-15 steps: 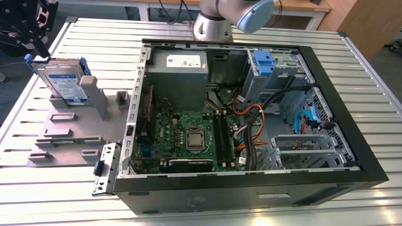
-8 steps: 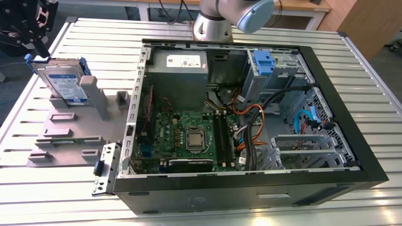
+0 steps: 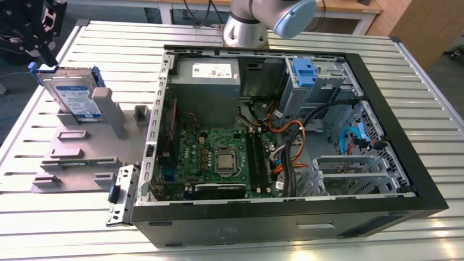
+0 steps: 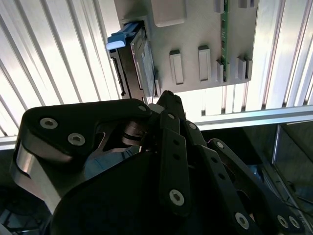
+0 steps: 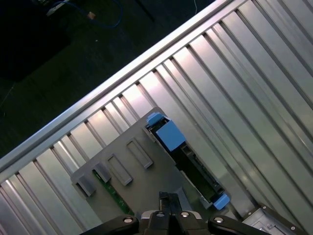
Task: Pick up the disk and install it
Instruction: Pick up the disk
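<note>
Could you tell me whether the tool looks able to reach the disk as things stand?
Probably yes: the disk stands upright in the grey holder, top edge uncovered, and the tool hangs above it, nothing between.

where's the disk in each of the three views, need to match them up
Exterior view: the disk stands on edge in the grey fixture, at the exterior view's left, beside the open computer case.
Second wrist view: the disk is seen edge-on against the fixture.
First wrist view: the disk runs along the fixture's edge.
Shared landmark: the grey fixture's raised blocks.
</note>
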Robot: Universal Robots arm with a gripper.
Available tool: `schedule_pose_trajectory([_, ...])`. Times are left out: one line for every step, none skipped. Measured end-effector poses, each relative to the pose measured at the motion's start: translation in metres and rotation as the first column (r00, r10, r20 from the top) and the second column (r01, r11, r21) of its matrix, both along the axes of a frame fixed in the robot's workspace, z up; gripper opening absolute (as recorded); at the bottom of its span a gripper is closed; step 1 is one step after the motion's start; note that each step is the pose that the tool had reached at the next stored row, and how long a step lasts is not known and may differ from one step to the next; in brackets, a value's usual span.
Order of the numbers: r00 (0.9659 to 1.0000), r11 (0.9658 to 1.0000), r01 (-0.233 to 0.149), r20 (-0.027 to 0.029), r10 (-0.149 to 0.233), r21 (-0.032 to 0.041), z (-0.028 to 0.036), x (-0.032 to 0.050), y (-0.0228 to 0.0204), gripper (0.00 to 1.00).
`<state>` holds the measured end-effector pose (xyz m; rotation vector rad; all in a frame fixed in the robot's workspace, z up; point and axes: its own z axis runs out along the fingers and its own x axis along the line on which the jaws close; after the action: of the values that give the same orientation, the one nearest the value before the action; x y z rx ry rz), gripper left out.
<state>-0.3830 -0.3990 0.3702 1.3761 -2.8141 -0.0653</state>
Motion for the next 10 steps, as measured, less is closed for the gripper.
schedule_pose_trajectory([1.0000,1.0000,-0.001,0.0000,0.001,0.0000,0.0000,0.0000,0.0000,0.11])
schedule_pose_trajectory([1.0000,1.0000,-0.003,0.0000,0.003,0.0000,0.0000,0.0000,0.0000,0.11])
schedule_pose_trajectory([1.0000,1.0000,-0.004,-0.0001,0.004,0.0000,0.0000,0.0000,0.0000,0.11])
schedule_pose_trajectory([1.0000,1.0000,-0.005,0.0000,0.005,0.0000,0.0000,0.0000,0.0000,0.11])
schedule_pose_trajectory([1.0000,1.0000,-0.006,0.0000,0.006,0.0000,0.0000,0.0000,0.0000,0.11])
schedule_pose_trajectory([1.0000,1.0000,-0.007,0.0000,0.007,0.0000,0.0000,0.0000,0.0000,0.11])
schedule_pose_trajectory([1.0000,1.0000,-0.009,0.0000,0.009,0.0000,0.0000,0.0000,0.0000,0.11])
schedule_pose_trajectory([1.0000,1.0000,-0.010,0.0000,0.010,0.0000,0.0000,0.0000,0.0000,0.11])
schedule_pose_trajectory([0.9999,0.9999,-0.011,0.0000,0.011,0.0000,0.0000,0.0000,0.0000,0.11])
schedule_pose_trajectory([0.9999,0.9999,-0.012,0.0000,0.012,0.0000,0.0000,0.0000,0.0000,0.11])
